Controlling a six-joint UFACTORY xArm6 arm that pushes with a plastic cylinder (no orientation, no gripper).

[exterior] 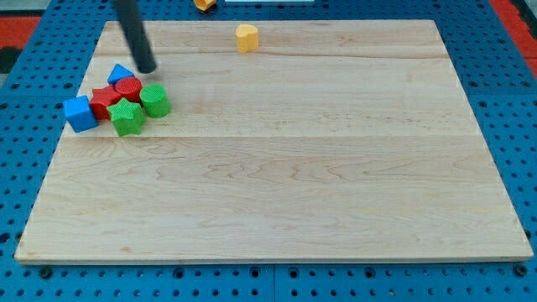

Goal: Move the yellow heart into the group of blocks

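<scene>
The yellow heart (246, 38) lies alone near the board's top edge, a little left of centre. The group of blocks sits at the view's left: a blue triangular block (120, 74), a red cylinder (128, 89), a red block (103, 101), a blue cube (80, 113), a green star (127, 117) and a green cylinder (155, 100). My tip (147, 69) rests on the board just right of the blue triangular block, at the top of the group. The heart is well to the right of my tip.
The wooden board (285, 168) lies on a blue perforated table. A yellow-orange object (204, 4) lies off the board at the view's top, cut off by the frame.
</scene>
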